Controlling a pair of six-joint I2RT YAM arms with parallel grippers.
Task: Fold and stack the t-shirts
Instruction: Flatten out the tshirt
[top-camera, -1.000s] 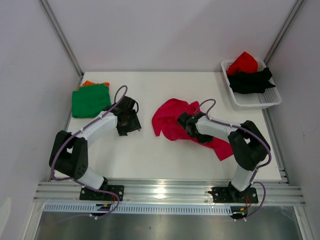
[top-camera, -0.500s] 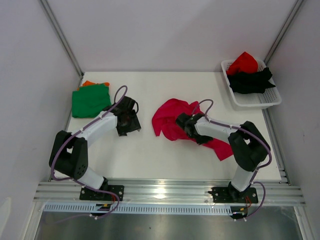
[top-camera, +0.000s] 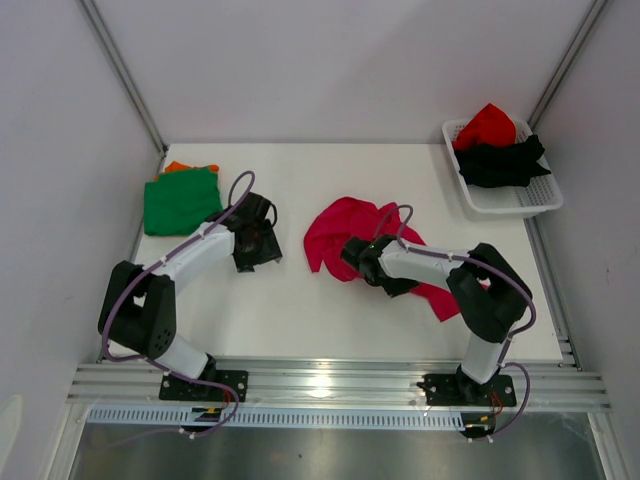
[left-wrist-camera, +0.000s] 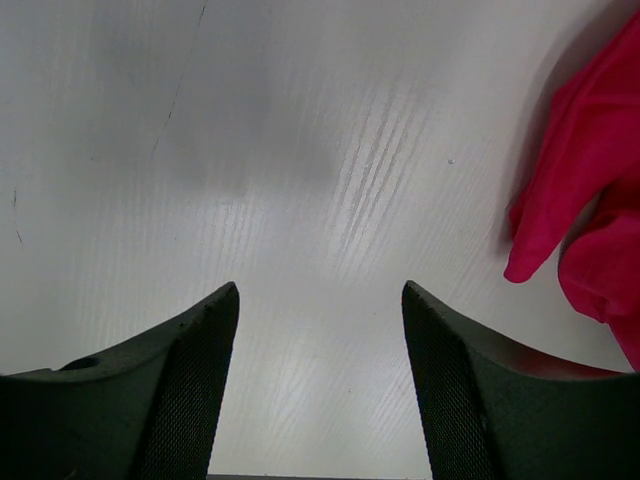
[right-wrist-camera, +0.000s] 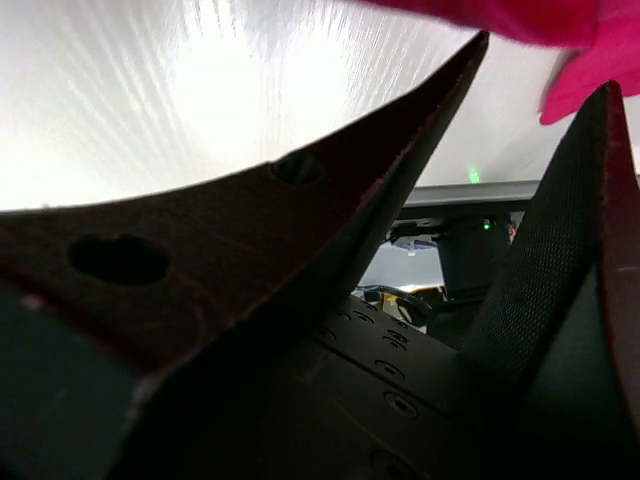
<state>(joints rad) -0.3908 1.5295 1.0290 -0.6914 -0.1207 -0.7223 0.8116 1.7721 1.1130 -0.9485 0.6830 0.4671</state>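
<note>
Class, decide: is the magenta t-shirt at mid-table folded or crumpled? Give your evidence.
Crumpled: the magenta t-shirt lies in an irregular, wrinkled heap with loose ends, unlike the green t-shirt, a flat neat rectangle.

Soft matt weave on the crumpled magenta-pink cloth t-shirt (top-camera: 340, 225), smooth white table (top-camera: 300, 310) with faint sheen, white plastic lattice basket (top-camera: 508, 207) at the table's far right, left gripper (left-wrist-camera: 318, 290) pads (left-wrist-camera: 195, 390) matt black, finely textured.

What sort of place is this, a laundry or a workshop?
Probably a robot test booth, not a laundry: plain white walls enclose the table, and the left arm and right arm are bolted to a metal rail.
</note>
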